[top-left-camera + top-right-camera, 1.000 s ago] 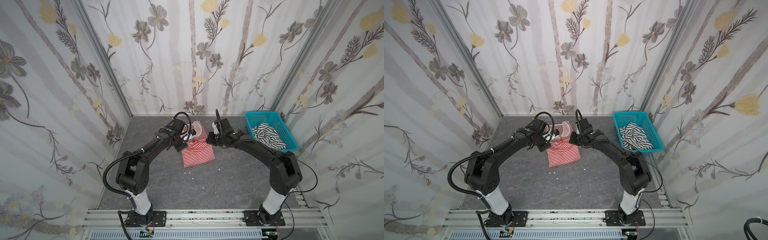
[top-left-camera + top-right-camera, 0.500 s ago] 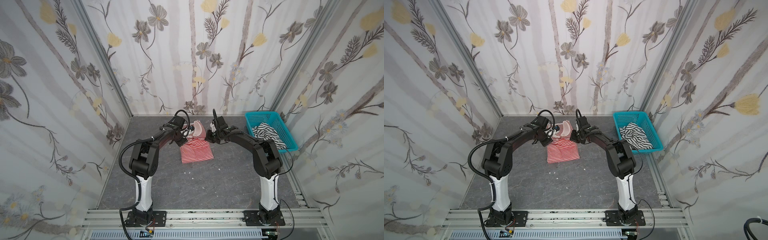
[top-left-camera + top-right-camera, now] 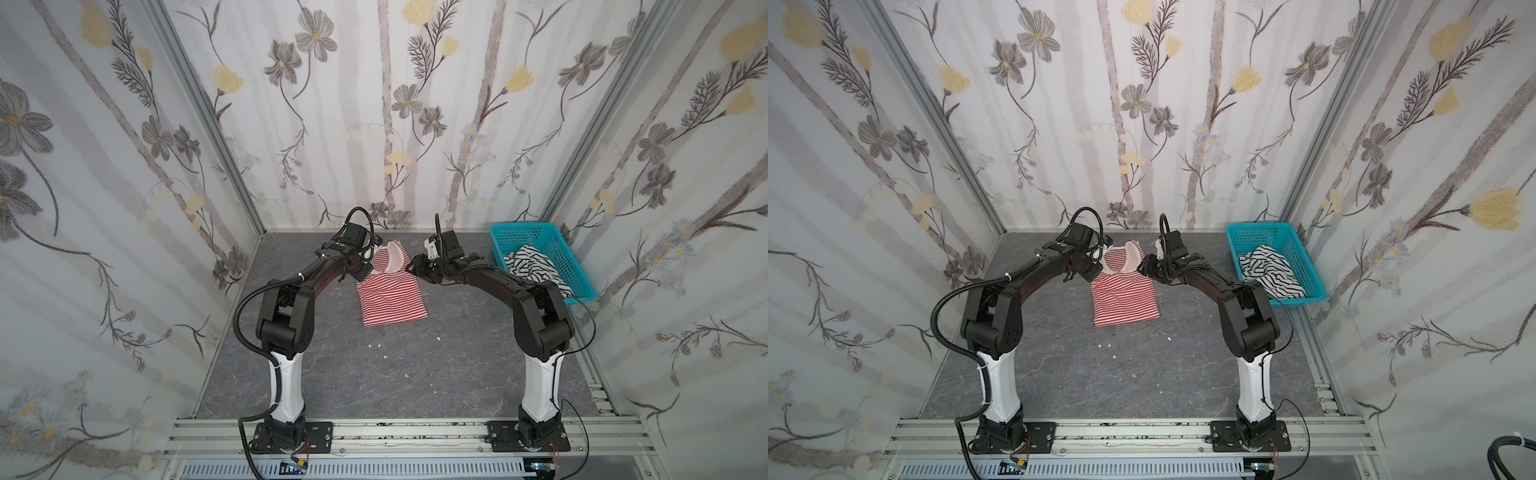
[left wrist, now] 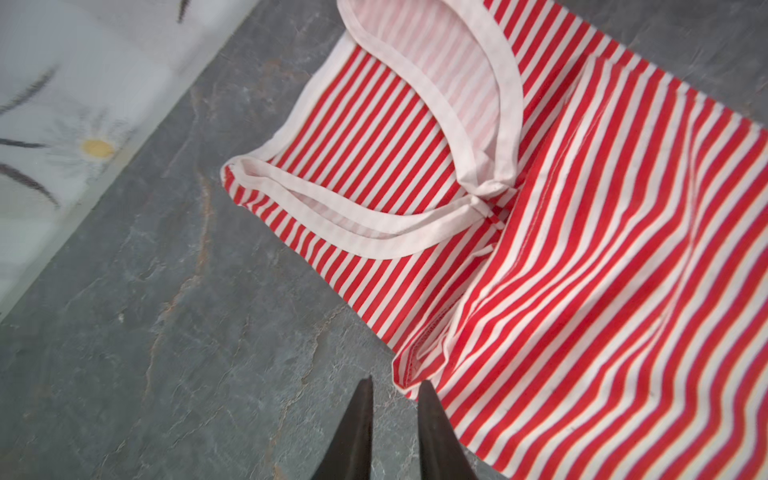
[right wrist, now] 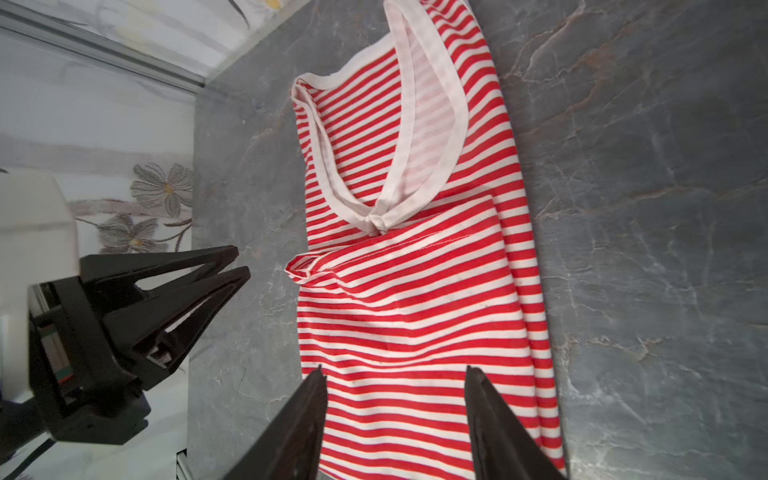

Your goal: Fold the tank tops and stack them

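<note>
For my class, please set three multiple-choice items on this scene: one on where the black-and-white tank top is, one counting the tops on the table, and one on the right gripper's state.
1. Where is the black-and-white tank top?
A) in the teal basket
B) draped over a robot arm
C) pinned to the back wall

2. How many tank tops lie on the grey table?
A) none
B) one
C) two

3. How does the right gripper stand?
A) shut on a top
B) open, gripping nothing
C) out of view

Answers:
1 A: it lies crumpled inside the basket.
2 B: only the red-and-white tank top lies there.
3 B: the right wrist view shows its fingers wide apart.
</note>
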Motion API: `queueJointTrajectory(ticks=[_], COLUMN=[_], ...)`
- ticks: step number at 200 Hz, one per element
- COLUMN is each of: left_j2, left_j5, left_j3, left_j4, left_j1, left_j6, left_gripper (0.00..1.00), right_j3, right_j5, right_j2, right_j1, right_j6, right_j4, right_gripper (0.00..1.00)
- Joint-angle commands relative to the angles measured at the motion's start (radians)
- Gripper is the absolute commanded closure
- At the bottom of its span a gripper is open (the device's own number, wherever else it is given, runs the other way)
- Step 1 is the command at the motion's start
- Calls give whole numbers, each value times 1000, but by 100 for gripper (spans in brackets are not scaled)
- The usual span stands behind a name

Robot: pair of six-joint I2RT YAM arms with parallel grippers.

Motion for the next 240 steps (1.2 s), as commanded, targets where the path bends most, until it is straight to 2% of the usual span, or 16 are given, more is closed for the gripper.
queueJointTrajectory(ticks=[1, 28, 65, 114, 175, 197, 232, 240], left_j2=[-47, -52, 28, 144, 226, 204, 97, 63], left_j5=[80, 140, 91, 54, -70, -102, -81, -68], left_j3=[-60, -135, -136, -44, 4, -10, -45, -57], left_j4=[20, 22, 33, 57, 74, 81, 102, 107], left_j1=[-13, -40, -43, -28, -26, -26, -26, -27], left_j6=[-42, -9, 11, 7, -22, -30, -60, -70], left_gripper=[77, 79, 80, 80, 80, 80, 77, 73], right_j3=[-42, -84, -159, -239, -309, -316, -299, -294], right_j5=[13, 42, 63, 86, 127, 130, 129, 130], right_j2=[-25, -27, -50, -88, -97, -104, -127, -131], right_j1=[24, 79, 135, 189, 211, 213, 218, 218], right_j6=[14, 21, 43, 78, 94, 95, 88, 85], right_j4=[50, 39, 76, 113, 106, 106, 104, 104], right_gripper=[51, 57, 61, 59, 54, 54, 51, 50])
